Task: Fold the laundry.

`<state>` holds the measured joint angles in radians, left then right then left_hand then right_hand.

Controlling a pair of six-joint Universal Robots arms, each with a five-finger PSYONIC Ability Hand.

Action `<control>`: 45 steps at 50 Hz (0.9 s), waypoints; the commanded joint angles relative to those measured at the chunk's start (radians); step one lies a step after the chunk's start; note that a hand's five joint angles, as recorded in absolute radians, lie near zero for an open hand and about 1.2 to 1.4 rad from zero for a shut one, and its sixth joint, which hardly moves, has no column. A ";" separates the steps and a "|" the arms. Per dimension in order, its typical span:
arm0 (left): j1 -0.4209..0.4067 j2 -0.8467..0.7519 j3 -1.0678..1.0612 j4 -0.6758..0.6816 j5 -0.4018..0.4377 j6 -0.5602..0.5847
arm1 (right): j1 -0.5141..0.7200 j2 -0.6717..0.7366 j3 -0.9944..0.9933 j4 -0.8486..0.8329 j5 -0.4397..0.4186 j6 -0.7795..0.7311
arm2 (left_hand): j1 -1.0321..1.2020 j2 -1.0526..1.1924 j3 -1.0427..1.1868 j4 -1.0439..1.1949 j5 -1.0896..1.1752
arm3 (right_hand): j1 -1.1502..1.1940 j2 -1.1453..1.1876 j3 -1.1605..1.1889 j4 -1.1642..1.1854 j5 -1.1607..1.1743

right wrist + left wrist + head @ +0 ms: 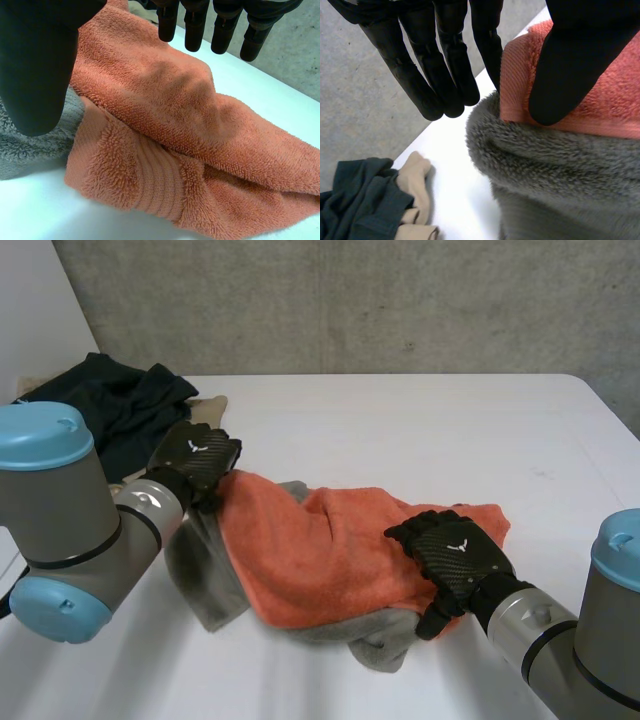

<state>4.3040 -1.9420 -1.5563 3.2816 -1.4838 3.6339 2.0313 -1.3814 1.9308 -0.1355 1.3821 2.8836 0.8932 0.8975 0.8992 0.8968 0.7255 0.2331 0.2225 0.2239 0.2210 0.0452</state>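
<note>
Orange towel (320, 550) sits crumpled over a grey fleece (203, 585) mid-desk (400, 430). Left hand (200, 455) pinches the towel's left corner, thumb against fingers; right hand (455, 555) hangs spread over its right end.

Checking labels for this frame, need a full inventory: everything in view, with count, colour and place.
orange towel: 1, orange, crumpled mid-table, lying on the grey cloth
grey fleece cloth: 1, grey, under the towel, sticking out at its left and near edges
dark garment: 1, dark green, bunched at the table's far left
beige cloth: 1, beige, against the dark garment
table: 1, white, under everything
wall: 1, grey concrete, behind the table
left arm, right arm: 2, grey with light-blue caps, near corners
left robot hand: 1, black, pinching the towel's left corner
right robot hand: 1, black, open over the towel's right end
</note>
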 commanded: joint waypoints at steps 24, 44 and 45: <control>0.195 0.023 -0.045 -0.063 0.105 -0.092 | -0.005 0.361 -0.567 0.379 -0.048 -0.133 | -0.383 -0.388 -0.389 -0.387 -0.390 | 0.006 0.017 0.015 0.018 0.019; 0.161 -0.264 0.245 -0.269 0.211 -0.167 | -0.028 0.380 -0.480 0.148 -0.044 -0.181 | 0.503 0.499 0.497 0.499 0.496 | 1.163 1.174 1.172 1.175 1.177; 0.160 -0.259 0.257 -0.275 0.206 -0.170 | -0.045 0.348 -0.466 0.124 -0.044 -0.178 | 0.503 0.499 0.497 0.499 0.496 | 1.163 1.174 1.172 1.175 1.177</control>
<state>4.4797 -2.1790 -1.3752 3.0565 -1.2649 3.4704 2.0255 -0.9686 1.4194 0.0312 1.3394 2.7007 1.1036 1.0914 1.0855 1.0926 0.9100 0.9583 1.1126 1.1400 1.1862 0.9306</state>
